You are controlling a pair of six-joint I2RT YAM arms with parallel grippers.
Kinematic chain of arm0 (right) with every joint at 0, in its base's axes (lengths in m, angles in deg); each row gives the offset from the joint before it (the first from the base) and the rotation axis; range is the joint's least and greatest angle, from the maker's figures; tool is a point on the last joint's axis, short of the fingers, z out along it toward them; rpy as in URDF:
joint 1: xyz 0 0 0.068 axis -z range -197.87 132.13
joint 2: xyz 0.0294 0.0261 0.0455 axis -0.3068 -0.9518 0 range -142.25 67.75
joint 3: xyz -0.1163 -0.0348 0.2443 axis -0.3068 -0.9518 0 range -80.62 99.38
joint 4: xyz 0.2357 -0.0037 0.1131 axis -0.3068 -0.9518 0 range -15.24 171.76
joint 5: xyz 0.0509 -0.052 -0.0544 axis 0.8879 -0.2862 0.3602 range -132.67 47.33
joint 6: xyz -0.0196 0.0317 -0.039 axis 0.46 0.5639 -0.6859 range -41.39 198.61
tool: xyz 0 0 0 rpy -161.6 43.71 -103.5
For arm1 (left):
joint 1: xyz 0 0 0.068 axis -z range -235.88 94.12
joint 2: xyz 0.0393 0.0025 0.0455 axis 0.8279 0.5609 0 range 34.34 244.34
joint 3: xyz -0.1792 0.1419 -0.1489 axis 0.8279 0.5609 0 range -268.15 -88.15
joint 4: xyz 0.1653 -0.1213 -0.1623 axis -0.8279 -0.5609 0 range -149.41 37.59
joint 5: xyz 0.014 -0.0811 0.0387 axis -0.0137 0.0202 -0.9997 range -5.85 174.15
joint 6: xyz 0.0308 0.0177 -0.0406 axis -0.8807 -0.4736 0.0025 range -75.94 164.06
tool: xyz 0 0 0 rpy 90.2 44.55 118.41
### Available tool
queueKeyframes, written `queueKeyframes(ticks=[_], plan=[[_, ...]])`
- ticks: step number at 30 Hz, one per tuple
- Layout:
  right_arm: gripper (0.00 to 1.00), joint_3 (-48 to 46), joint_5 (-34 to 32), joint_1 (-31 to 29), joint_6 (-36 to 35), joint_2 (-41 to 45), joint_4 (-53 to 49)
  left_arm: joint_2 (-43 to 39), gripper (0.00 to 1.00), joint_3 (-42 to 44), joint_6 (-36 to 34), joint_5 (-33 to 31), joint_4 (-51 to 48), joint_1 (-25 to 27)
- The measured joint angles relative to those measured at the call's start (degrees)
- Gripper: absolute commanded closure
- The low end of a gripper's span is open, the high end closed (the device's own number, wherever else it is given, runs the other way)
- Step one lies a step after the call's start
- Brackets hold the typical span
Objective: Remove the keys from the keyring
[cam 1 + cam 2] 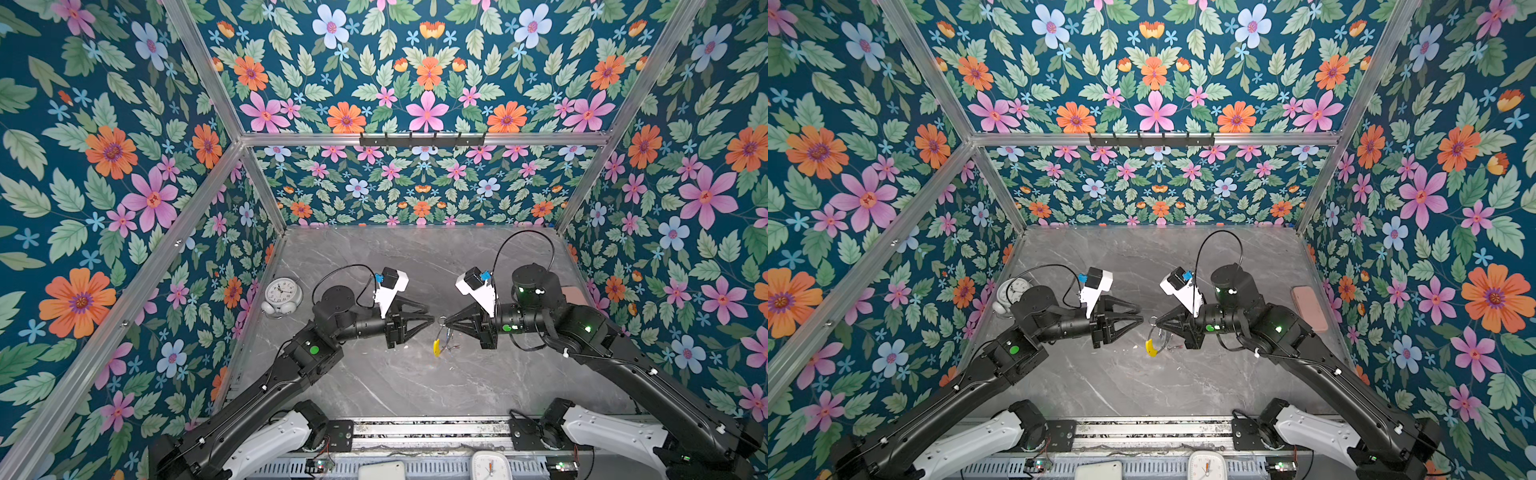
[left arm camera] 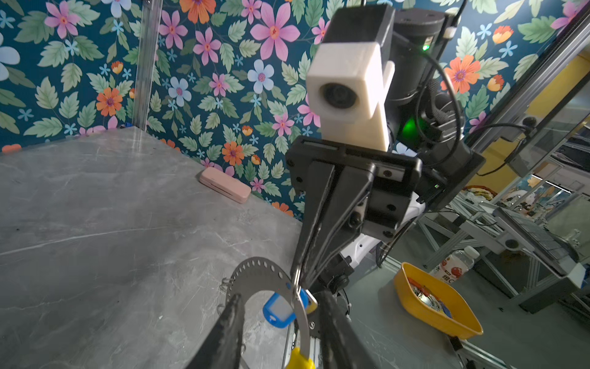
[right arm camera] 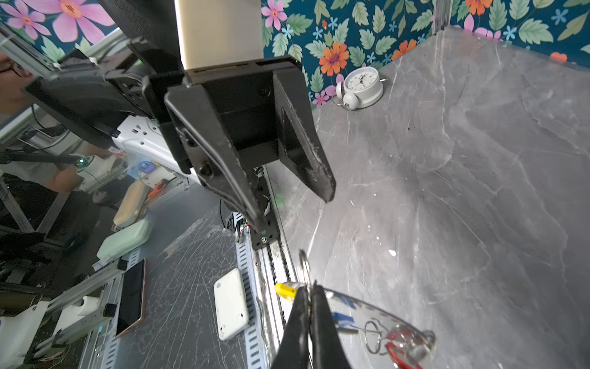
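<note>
Hanging above the marble table (image 1: 415, 386), the keyring (image 2: 265, 271) is clamped at its rim by the right gripper (image 3: 309, 287), while the left gripper (image 3: 295, 207) hovers beside it, jaws parted and empty; the blue-tagged key (image 2: 279, 311) and red-tagged key (image 3: 397, 340) appear still attached, so nothing is removed yet.

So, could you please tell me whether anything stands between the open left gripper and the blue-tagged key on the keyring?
Nothing visible does. The left gripper faces the blue-tagged key across open air, jaws apart. Only the keyring itself crosses the tag's edge in the left wrist view, near where the right gripper pinches it.
</note>
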Motion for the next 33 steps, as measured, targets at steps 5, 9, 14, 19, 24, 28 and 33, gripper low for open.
queueKeyframes(ticks=[5, 9, 14, 19, 24, 28, 33], plan=[[1.00, 1.2, -0.8, 0.0, -1.2, -1.2, -3.0, 2.1, 0.65, -1.7, -1.5, 2.3, -2.7, 0.0], [1.00, 1.4, -0.8, 0.0, -2.1, -1.6, -3.8, 3.5, 0.70, -2.5, -2.4, 4.0, -3.4, -0.1], [1.00, 1.5, -0.8, 0.0, -2.3, -1.6, -3.9, 5.1, 0.72, -3.2, -2.8, 5.8, -3.5, -0.1], [1.00, 1.6, -0.8, 0.0, -2.3, -1.9, -3.8, 6.3, 0.79, -3.5, -2.9, 7.2, -3.5, -0.1], [1.00, 1.6, -0.6, 0.0, -2.3, -2.3, -3.5, 6.7, 0.84, -3.5, -2.9, 7.9, -3.5, -0.1], [1.00, 1.7, -0.4, 0.0, -2.1, -2.5, -3.0, 7.0, 0.86, -3.5, -2.9, 8.2, -3.5, -0.1], [1.00, 1.7, 0.5, 0.0, -2.1, -3.0, -2.4, 7.0, 0.87, -3.5, -2.9, 8.7, -3.5, -0.1]])
